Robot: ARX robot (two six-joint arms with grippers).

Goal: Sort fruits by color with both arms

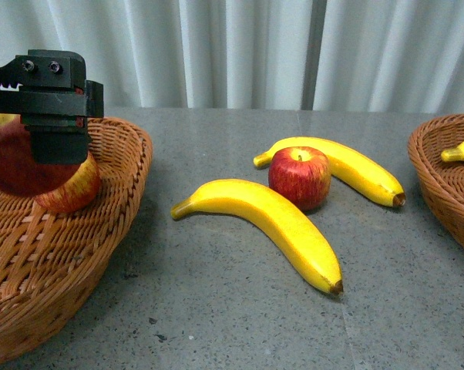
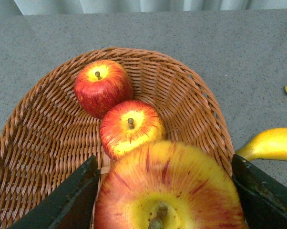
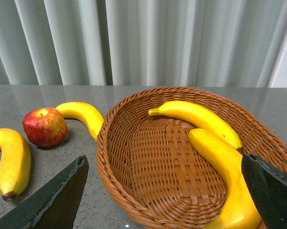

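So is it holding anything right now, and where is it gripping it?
Yes: the left gripper holds an apple, clamped by its two opposite sides. The right gripper is open, holding nothing.

The front camera looks low across the table [image 1: 240, 331]. Wrist cameras sit close above the left basket [image 2: 196, 109] and right basket [image 3: 134, 191], all sharing the middle banana [image 1: 263, 223].

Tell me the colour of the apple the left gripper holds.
The apple is red streaked over yellow; the left wrist view shows it best.
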